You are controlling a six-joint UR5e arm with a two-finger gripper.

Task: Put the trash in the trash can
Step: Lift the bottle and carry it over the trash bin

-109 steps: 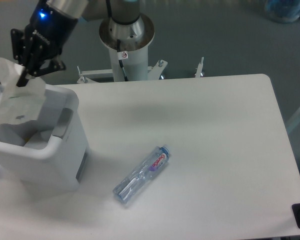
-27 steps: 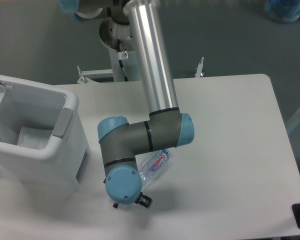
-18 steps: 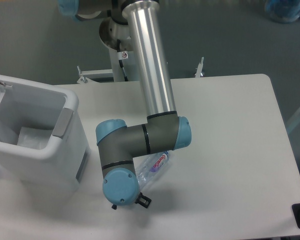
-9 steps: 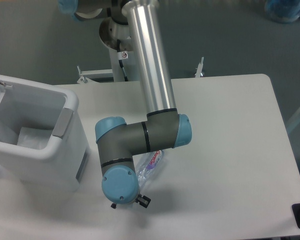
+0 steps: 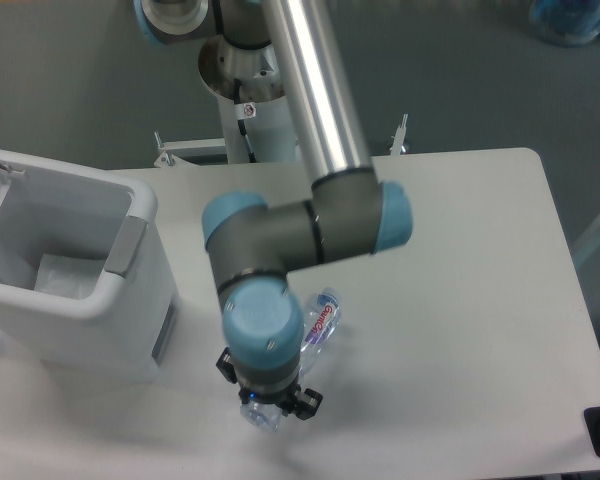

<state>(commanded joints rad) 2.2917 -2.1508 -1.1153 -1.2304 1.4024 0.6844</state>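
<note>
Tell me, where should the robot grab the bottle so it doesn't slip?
Probably around the clear middle of the bottle, coming straight down from above. It is long and looks tilted up under the wrist, so fingers closing across its narrow width, one on each long side, should hold it.

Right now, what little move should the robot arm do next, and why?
Probably carry the clear plastic bottle left toward the open trash can. The bottle looks tilted up under the wrist, with the gripper at its lower end, and the wrapper already lies in the can.

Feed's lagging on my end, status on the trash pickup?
Gripper down over the bottle, fingers visible on either side of its end, bottle looks held. Wrapper in the trash can, lid open. Nothing in the way.
</note>
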